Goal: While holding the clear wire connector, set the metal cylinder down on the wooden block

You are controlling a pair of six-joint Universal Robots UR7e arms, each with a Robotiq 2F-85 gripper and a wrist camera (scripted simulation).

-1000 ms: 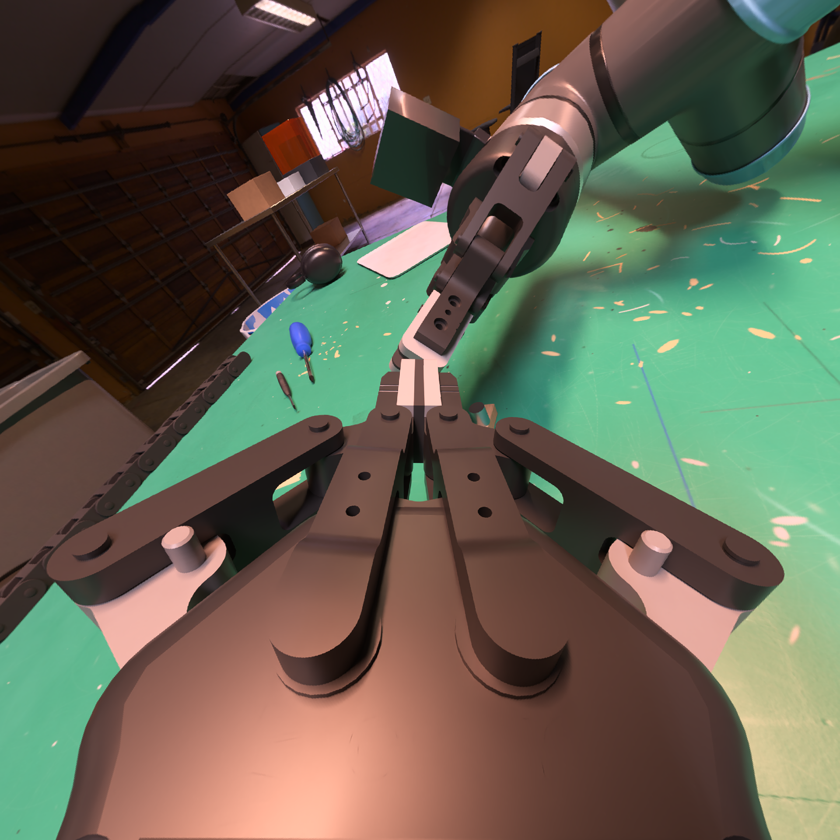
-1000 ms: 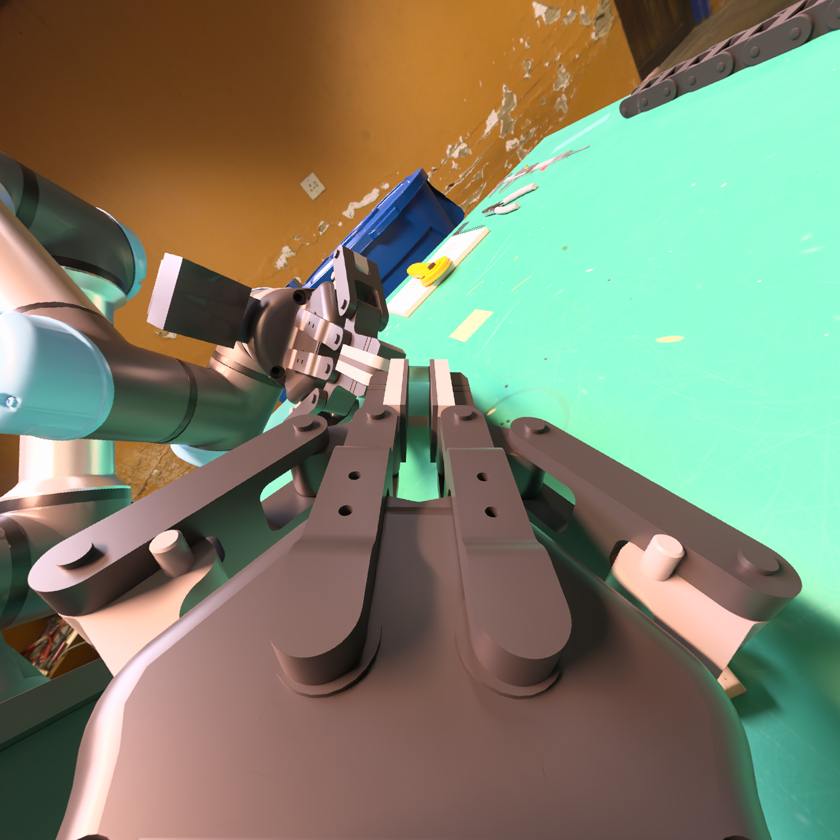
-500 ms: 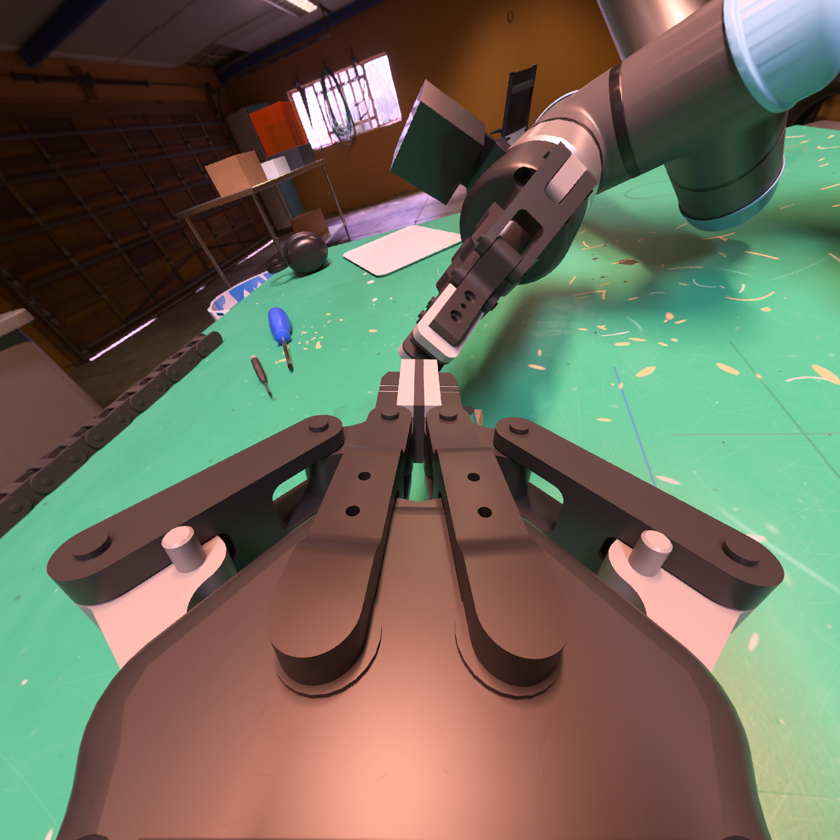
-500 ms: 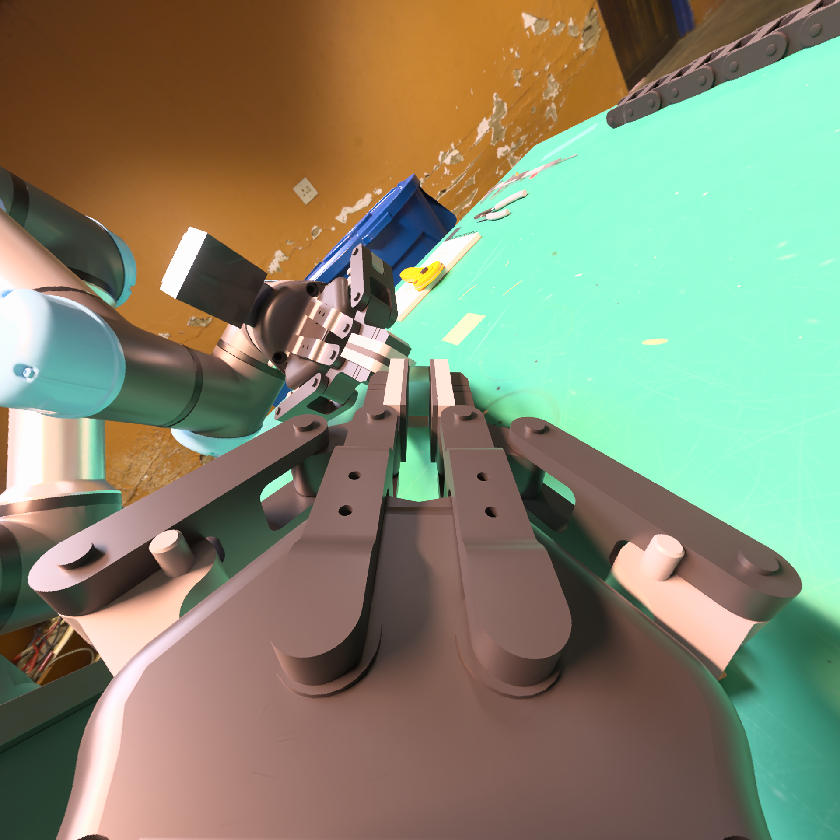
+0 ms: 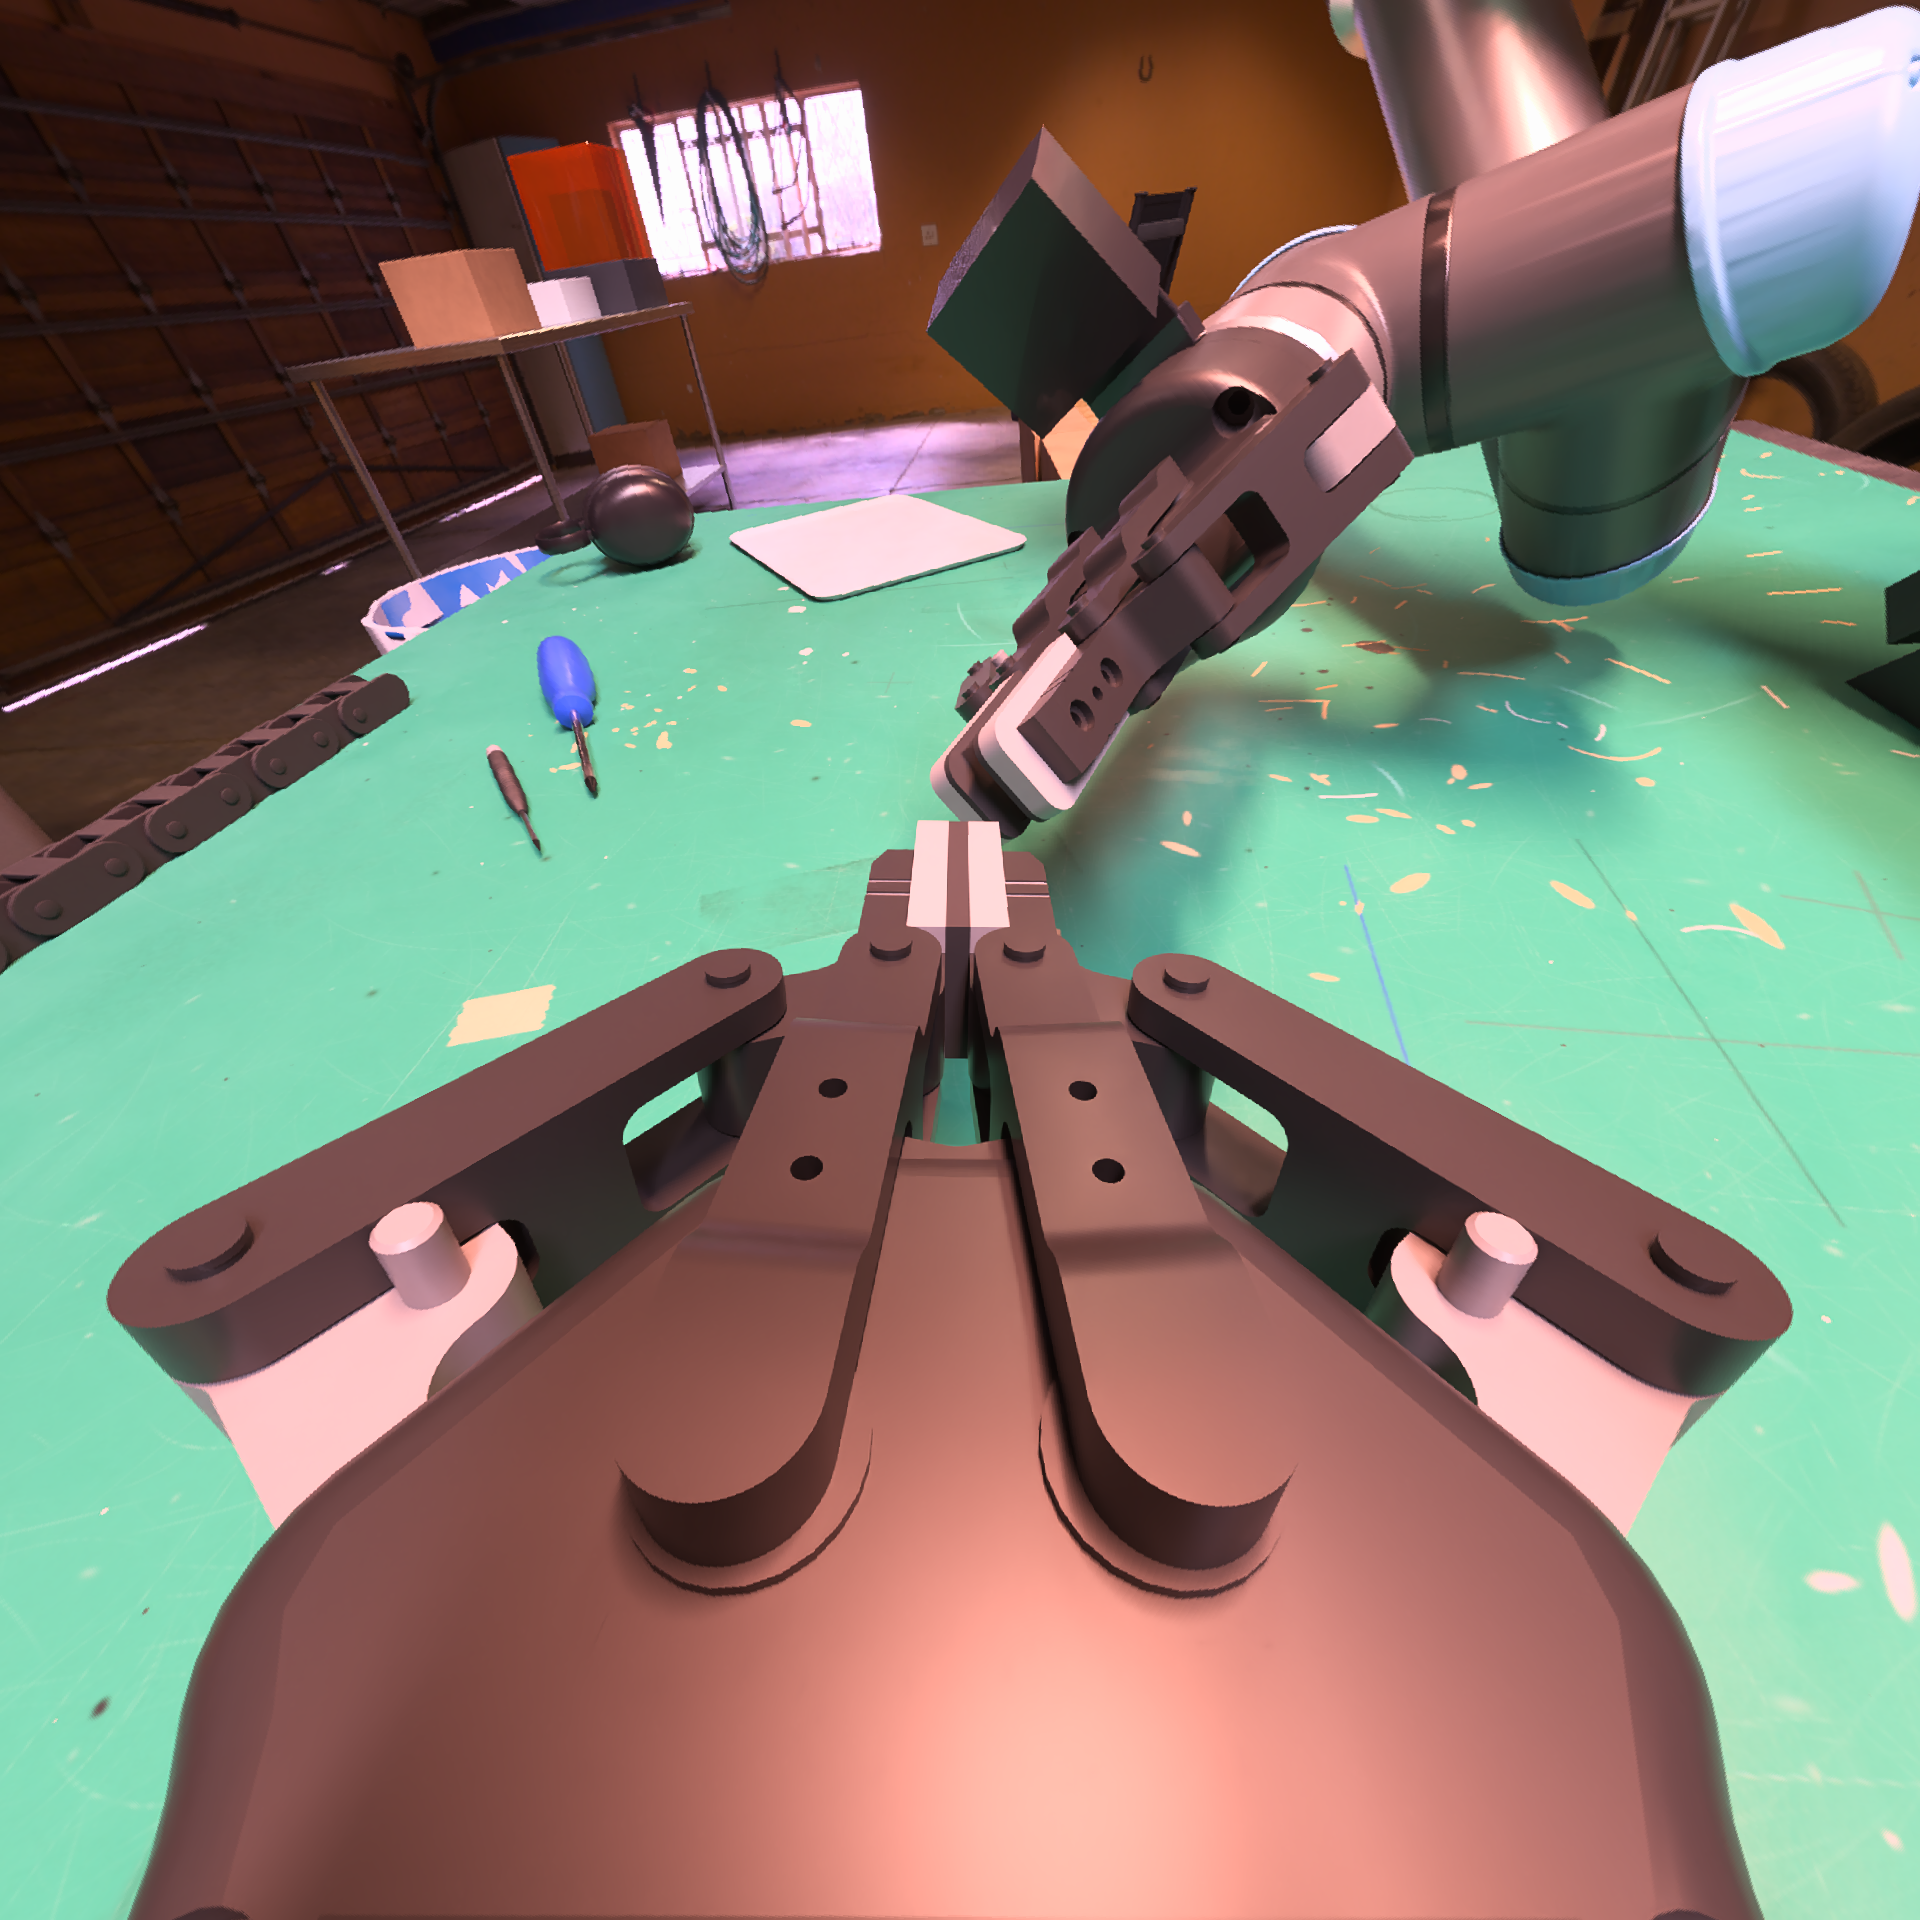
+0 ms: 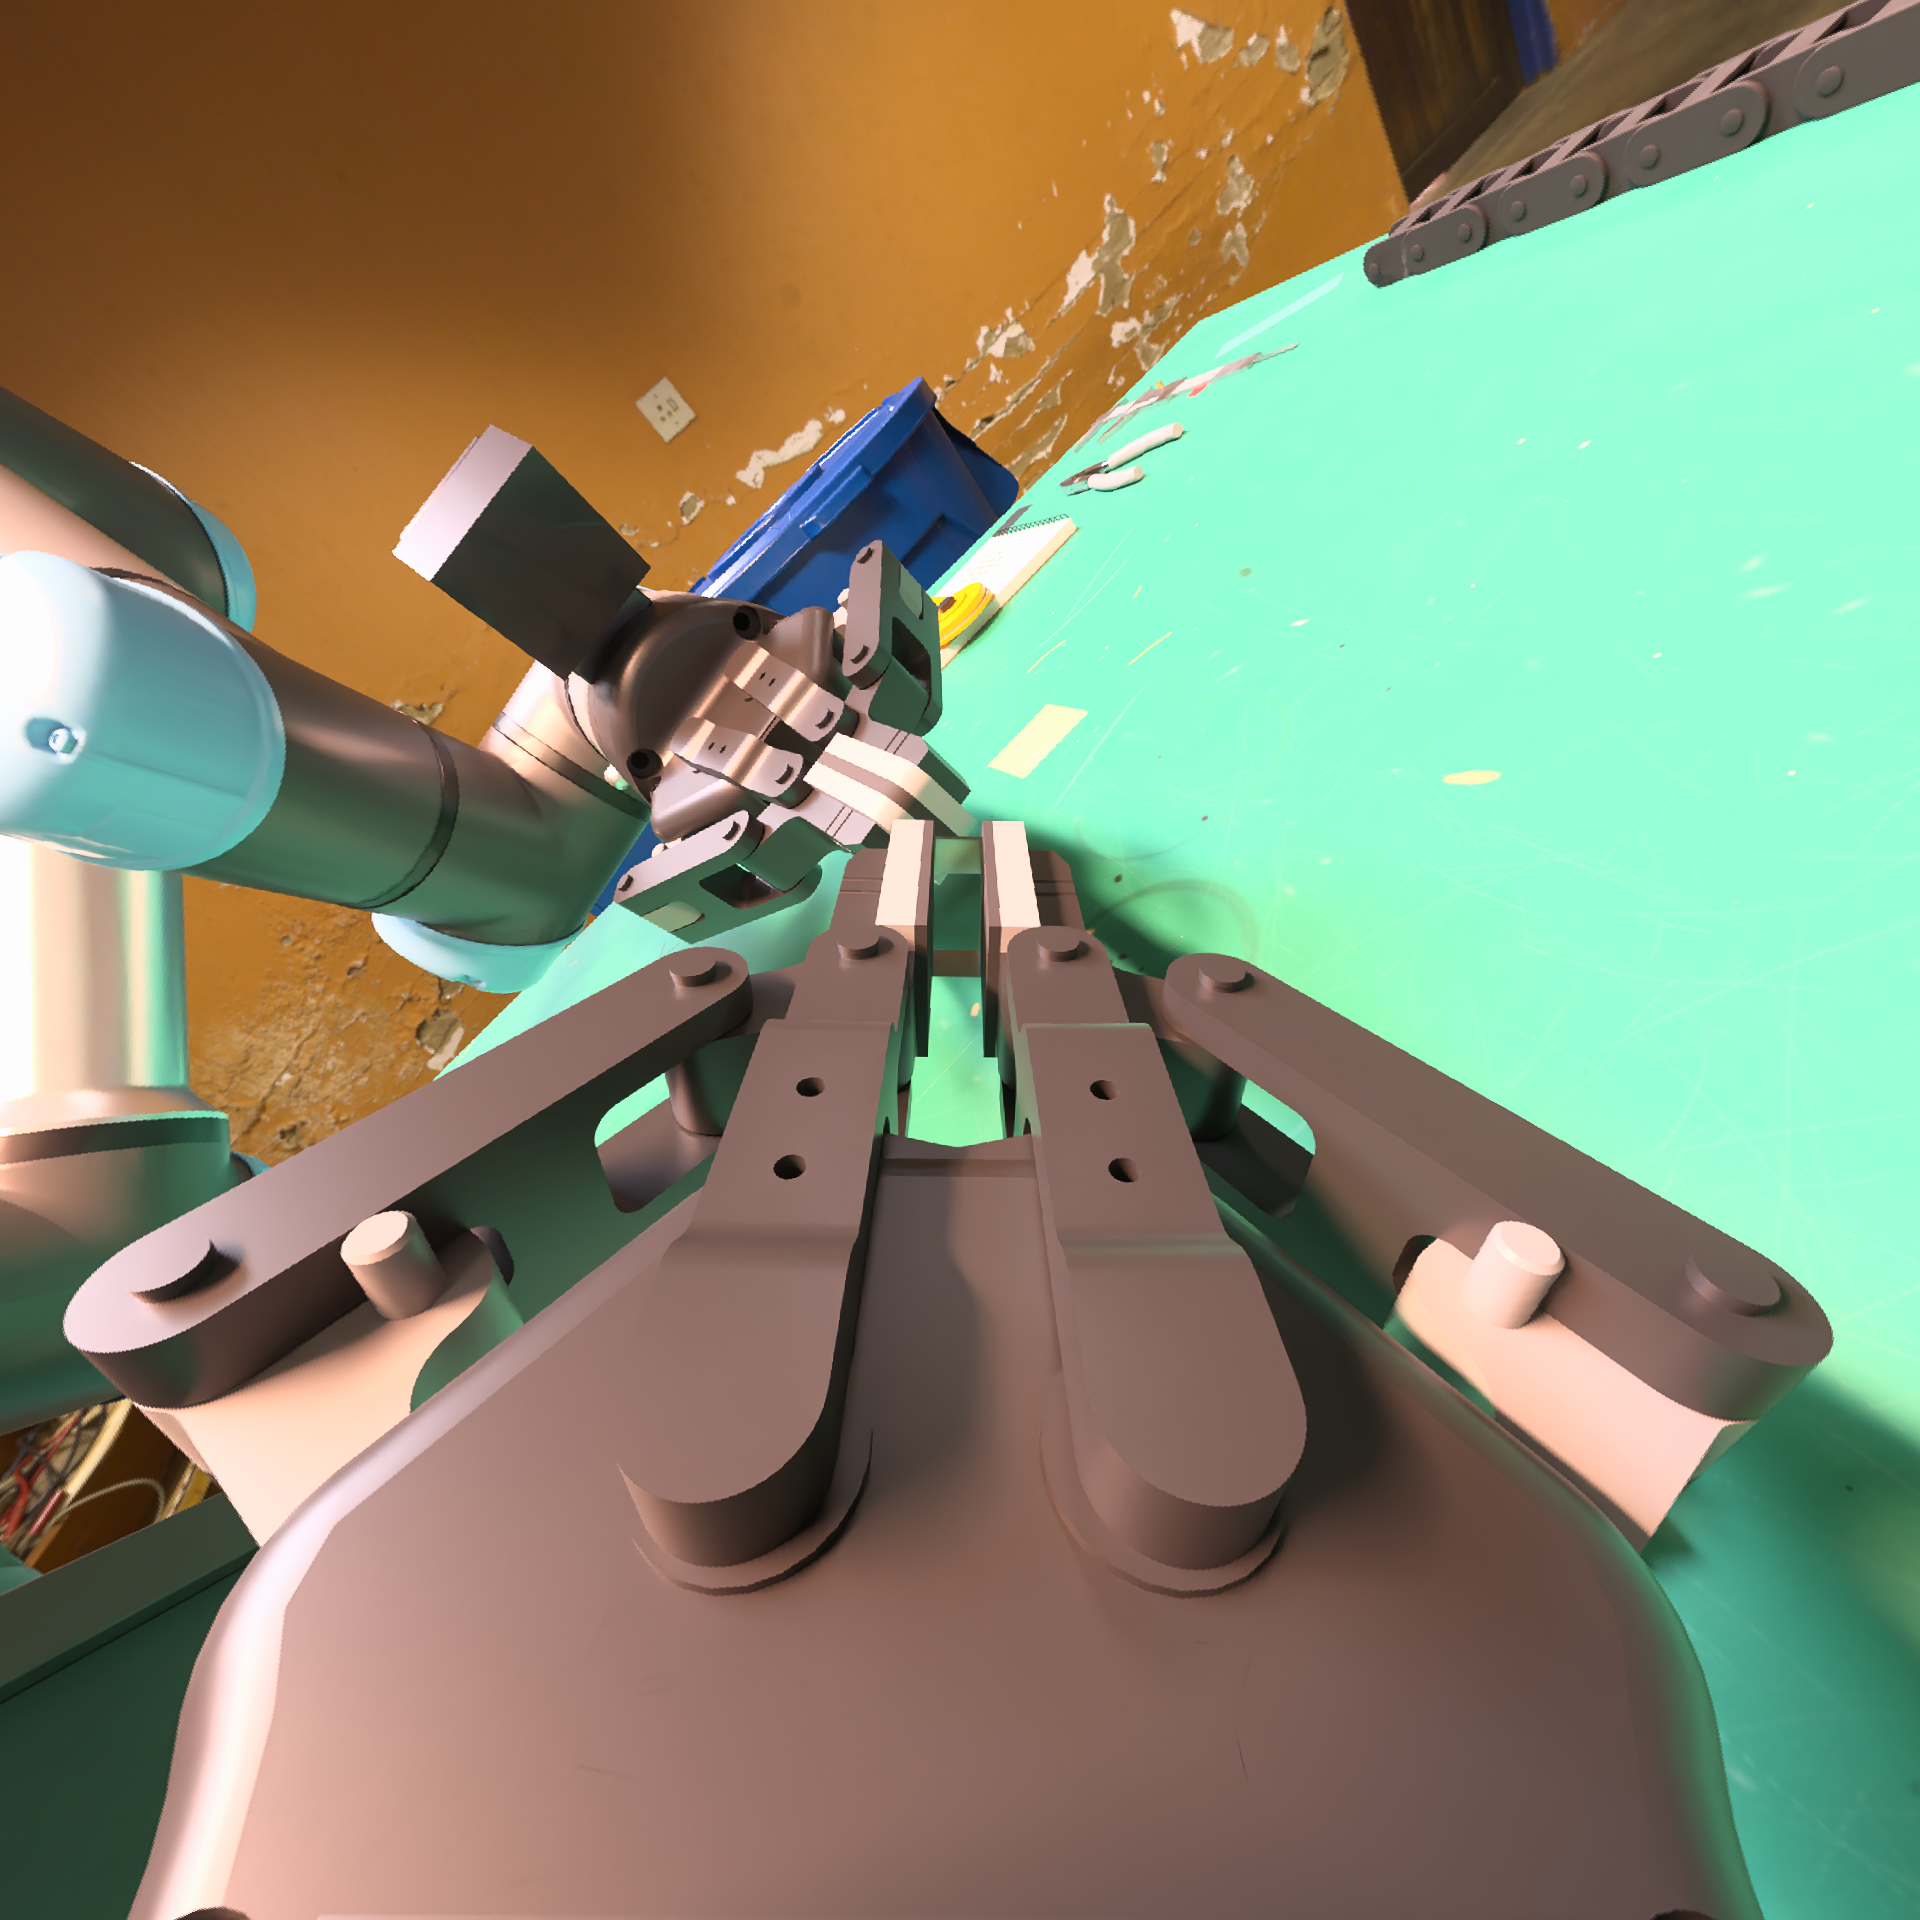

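Observation:
My left gripper (image 5: 956, 873) is shut on a thin dark piece, seemingly the metal cylinder (image 5: 956, 1003), which is mostly hidden between the pads. It hovers over the green table (image 5: 1351, 1039). My right gripper (image 6: 956, 878) is shut on the clear wire connector (image 6: 956, 868), a faint see-through shape between the pads. A tan sliver (image 6: 954, 961), perhaps the wooden block, shows lower in that gap. The two grippers nearly meet tip to tip. The right gripper (image 5: 971, 805) shows in the left wrist view, and the left gripper (image 6: 920, 784) in the right wrist view.
A blue-handled screwdriver (image 5: 566, 681), a small driver (image 5: 509, 779), a white pad (image 5: 878, 540), a dark ball (image 5: 639, 514) and a chain (image 5: 187, 800) lie at the far left. A blue bin (image 6: 862, 499) and a notepad (image 6: 1013, 556) lie behind the left arm.
My left wrist has tilted up toward level, and a tan edge beside its fingertips has gone out of sight. The right gripper has drawn back slightly. Both stay shut.

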